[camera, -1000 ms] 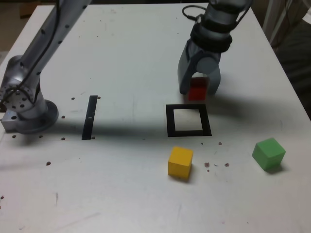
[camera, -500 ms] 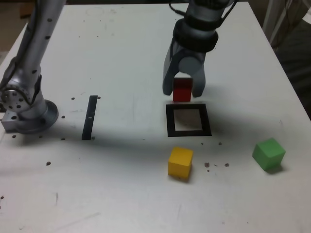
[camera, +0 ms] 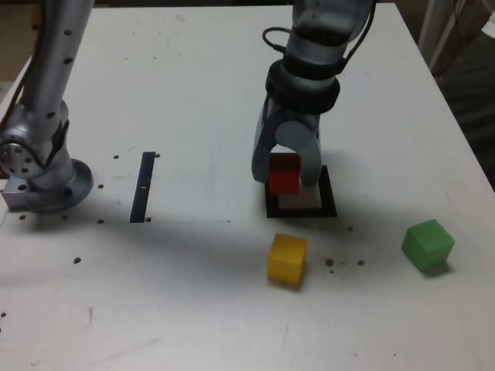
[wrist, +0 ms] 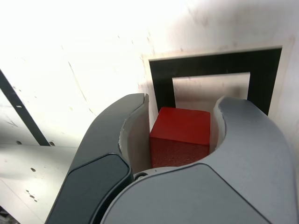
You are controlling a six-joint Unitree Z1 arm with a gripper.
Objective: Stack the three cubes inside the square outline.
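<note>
My grey two-fingered gripper was clamped on the small matte red cube, one curved jaw pressed to each of two opposite faces, closed just to the cube's width. The relation that mattered was cube to frame: the thick black square outline with its pale centre lay on the white tabletop directly beneath and slightly ahead of the cube. In the wrist view the red cube sat over the near edge of the square outline, its faces roughly parallel to the frame's sides, so I judged that only a small shift toward the pale centre and a descent were needed. Whether the cube already touched the table I could not tell.

Nothing stood in the way. The matte yellow cube rested just in front of the outline, towards the camera in the exterior view, near but apart from it. The matte green cube lay well off to the exterior view's right. A thin black strip lay to the exterior view's left, near my arm's base
</note>
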